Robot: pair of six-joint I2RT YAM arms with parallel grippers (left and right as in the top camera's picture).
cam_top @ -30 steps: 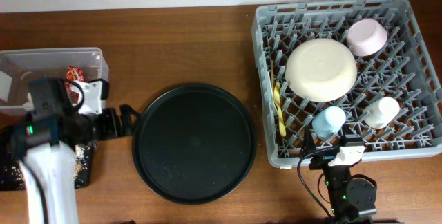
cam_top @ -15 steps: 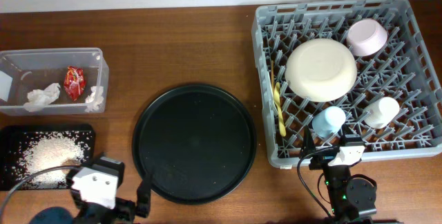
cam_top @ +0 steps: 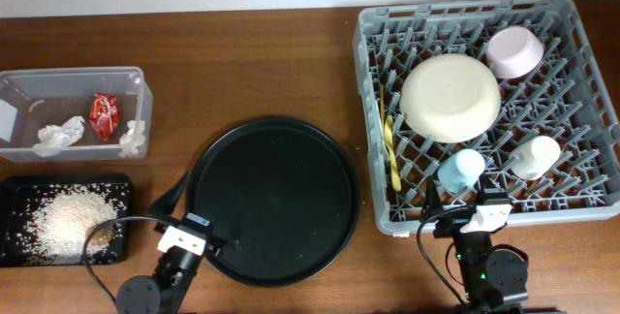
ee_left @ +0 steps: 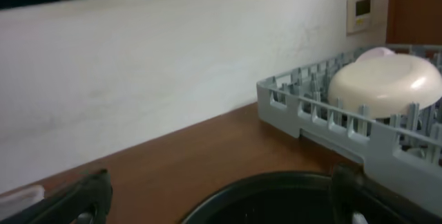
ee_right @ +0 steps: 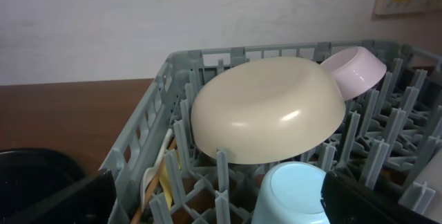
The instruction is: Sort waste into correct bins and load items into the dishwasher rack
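The grey dishwasher rack (cam_top: 373, 33) holds the cream bowl (cam_top: 450, 96), pink bowl (cam_top: 515, 50), light blue cup (cam_top: 460, 171), small cream cup (cam_top: 536, 156) and yellow utensil (cam_top: 389, 140). The white fork (ee_right: 147, 180) lies beside the utensil. The clear tub (cam_top: 68, 79) holds white tissues (cam_top: 58, 135) and the red wrapper (cam_top: 103, 115). The black rectangular tray (cam_top: 15, 186) holds rice (cam_top: 63, 219). My left gripper (cam_top: 199, 205) is open and empty at the front left rim of the round tray. My right gripper (cam_top: 457, 203) is open and empty at the rack's front edge, by the blue cup (ee_right: 290, 193).
A large round black tray (cam_top: 271, 198) lies in the middle of the wooden table, and its rim shows in the left wrist view (ee_left: 276, 196). A white wall runs behind the table. Both arm bases sit at the table's front edge.
My left arm has drawn back from over the tub and black tray to the table's front edge, its gripper now at the round tray's rim. The right arm has not moved.
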